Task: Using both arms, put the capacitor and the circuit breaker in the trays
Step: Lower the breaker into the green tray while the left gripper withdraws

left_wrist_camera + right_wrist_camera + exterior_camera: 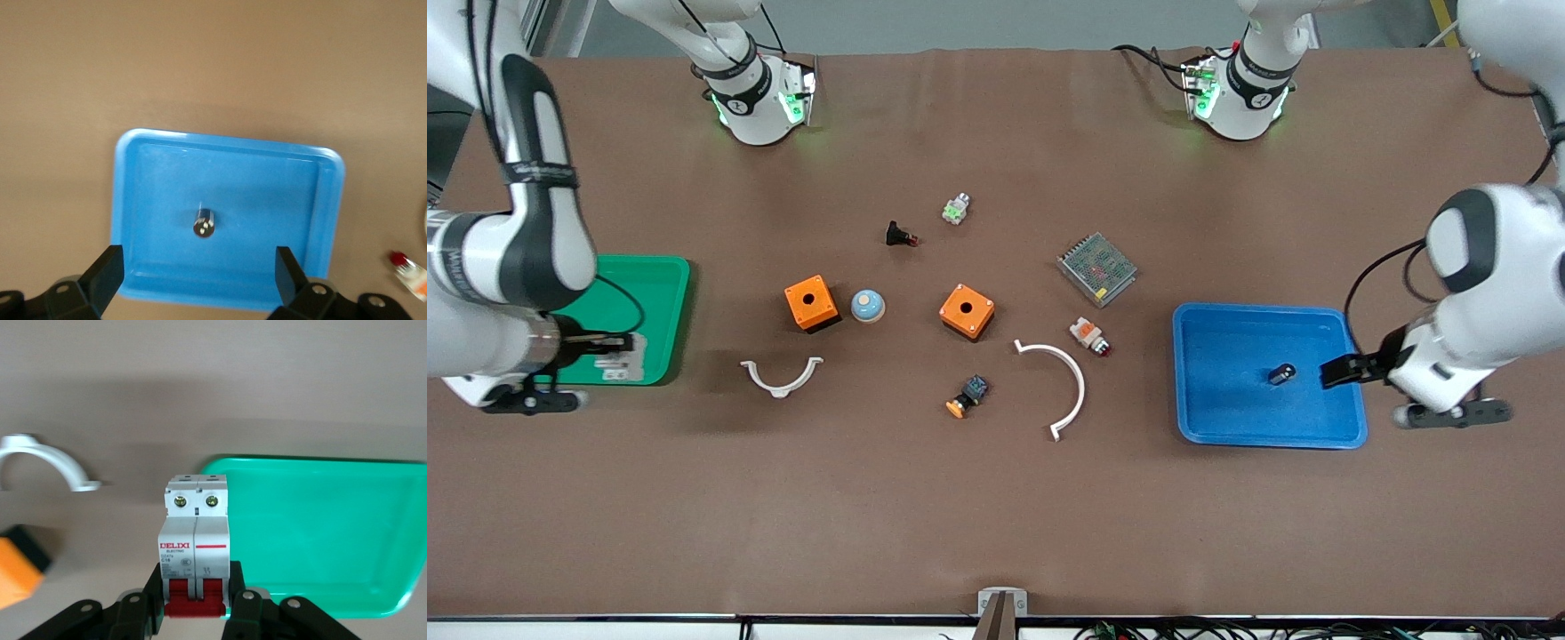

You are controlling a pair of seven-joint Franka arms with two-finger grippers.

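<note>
The capacitor (1282, 373) (203, 222), a tiny black cylinder with a shiny end, lies loose in the blue tray (1227, 409) (267, 193). My left gripper (1339, 369) (198, 275) hangs open over that tray's edge at the left arm's end, with nothing between its fingers. The circuit breaker (624, 360) (195, 533), a white-grey block with red toggles, is in my right gripper (605, 347) (195, 590), which is shut on its toggle end. It hangs over the green tray (654, 284) (320, 520), at the edge nearer the front camera.
Between the trays lie two orange boxes (811, 302) (967, 311), a blue-white dome (867, 306), two white curved clamps (781, 375) (1063, 382), a meshed metal unit (1096, 268), a black push-button (901, 236), a white-and-orange button (1090, 335) and a black-orange button (967, 396).
</note>
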